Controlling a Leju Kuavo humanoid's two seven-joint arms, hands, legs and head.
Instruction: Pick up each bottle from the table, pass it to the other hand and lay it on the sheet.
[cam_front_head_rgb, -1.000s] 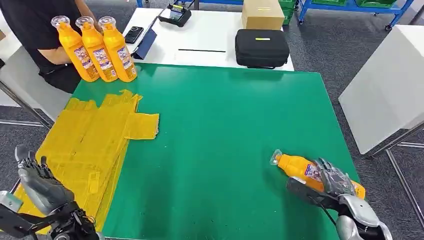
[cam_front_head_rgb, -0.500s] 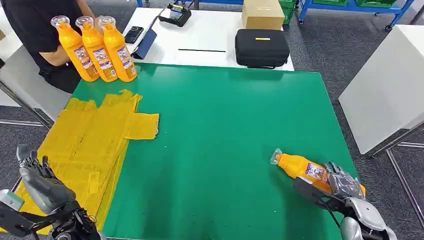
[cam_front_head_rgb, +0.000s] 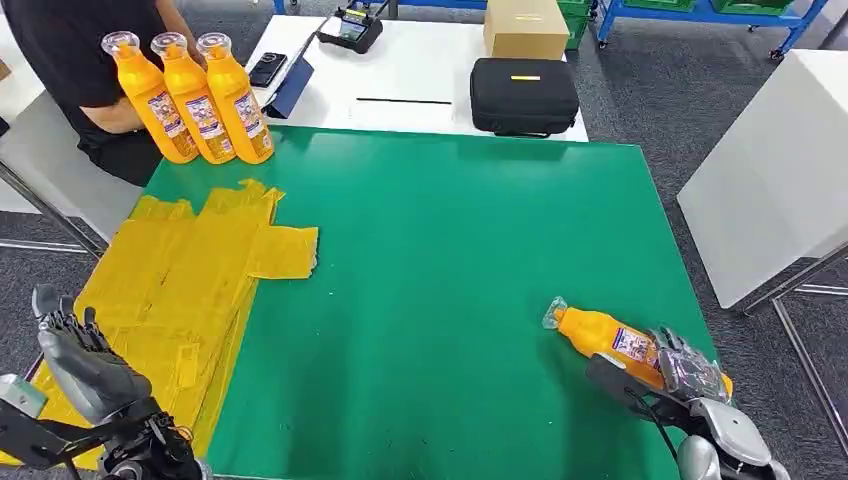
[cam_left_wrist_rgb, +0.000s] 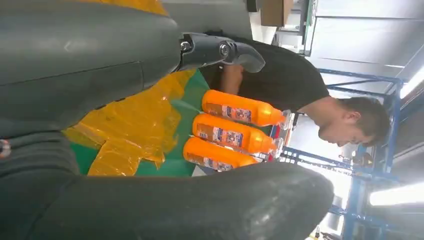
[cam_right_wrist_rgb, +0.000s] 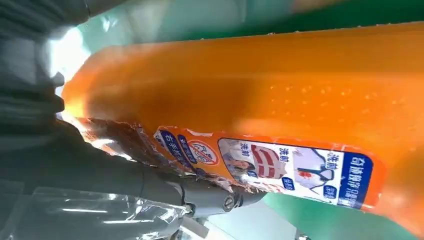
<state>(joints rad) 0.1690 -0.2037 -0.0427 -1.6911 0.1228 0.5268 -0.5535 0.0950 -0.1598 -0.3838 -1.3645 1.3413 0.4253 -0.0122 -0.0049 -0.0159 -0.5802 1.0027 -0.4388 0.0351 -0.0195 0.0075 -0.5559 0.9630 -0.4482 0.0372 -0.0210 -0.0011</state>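
Head view: pretty early in the job, I'd say. The yellow sheet (cam_front_head_rgb: 175, 290) on the near-left part of the green tabletop (cam_front_head_rgb: 440, 250) has no bottle on it. Three bottles (cam_front_head_rgb: 190, 97) stand upright in a row at the far-left corner, close to a person in black. One bottle (cam_front_head_rgb: 610, 340) lies on its side near the right front edge, cap pointing toward the middle of the tabletop. The right hand (cam_front_head_rgb: 672, 375) is wrapped over its base end, fingers on top and thumb along the near side, but the bottle looks to be resting on the tabletop, not lifted. So pick-up, handover and laying down are all left for this one, plus the other three. The left hand (cam_front_head_rgb: 85, 365) hovers over the sheet's near end, fingers apart, holding nothing.

Left wrist view: the left hand is spread and empty, and past it you can see the three standing bottles beyond the sheet's crumpled edge.

Right wrist view: the bottle's orange body and label sit right against the palm, a finger (cam_right_wrist_rgb: 200, 197) beside the label's edge. Clamped on, as far as I can judge.
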